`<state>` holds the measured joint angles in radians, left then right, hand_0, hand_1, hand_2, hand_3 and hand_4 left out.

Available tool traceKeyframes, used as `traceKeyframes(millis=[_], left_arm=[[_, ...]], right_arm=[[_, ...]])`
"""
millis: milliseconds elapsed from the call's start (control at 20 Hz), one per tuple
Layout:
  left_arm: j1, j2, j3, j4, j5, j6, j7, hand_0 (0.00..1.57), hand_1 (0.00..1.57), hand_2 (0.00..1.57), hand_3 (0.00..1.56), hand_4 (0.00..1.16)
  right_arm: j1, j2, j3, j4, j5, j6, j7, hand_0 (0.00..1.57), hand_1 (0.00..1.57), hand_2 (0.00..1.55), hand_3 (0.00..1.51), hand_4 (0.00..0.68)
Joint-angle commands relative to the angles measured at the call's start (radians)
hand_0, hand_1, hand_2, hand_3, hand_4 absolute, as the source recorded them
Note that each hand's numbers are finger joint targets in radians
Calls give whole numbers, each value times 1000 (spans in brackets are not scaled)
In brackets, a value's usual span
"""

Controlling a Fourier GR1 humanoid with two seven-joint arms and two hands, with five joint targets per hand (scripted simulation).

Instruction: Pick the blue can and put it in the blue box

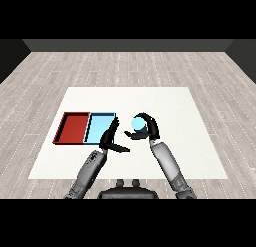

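The blue can [137,123] shows as a light blue round shape at the table's middle, held off to the right of the trays. My right hand [148,128] is curled round it, fingers over its top and thumb below. The light blue tray [100,126] lies just left of the can, next to the red tray [73,127]. My left hand [109,137] hovers at the blue tray's near right corner with its fingers straight and thumb pointing right, holding nothing.
The white table [180,116] stretches wide to the right and behind the trays. Grey wooden floor surrounds it. Both forearms come in from the lower edge.
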<state>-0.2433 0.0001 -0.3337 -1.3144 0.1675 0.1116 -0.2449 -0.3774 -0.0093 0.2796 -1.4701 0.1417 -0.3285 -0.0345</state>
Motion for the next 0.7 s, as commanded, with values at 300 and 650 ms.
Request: traceKeyframes(millis=[300,650], left_arm=[[-22,0,-54,44,79,46,-3,0,0,0,0,0],[-123,0,-84,191,162,87,-53,0,0,0,0,0]], right_arm=[[-30,9,-22,-31,-9,44,31,1486,1486,1466,1399,610],[-55,9,8,27,-48,24,-19,1469,1469,1457,1394,611]])
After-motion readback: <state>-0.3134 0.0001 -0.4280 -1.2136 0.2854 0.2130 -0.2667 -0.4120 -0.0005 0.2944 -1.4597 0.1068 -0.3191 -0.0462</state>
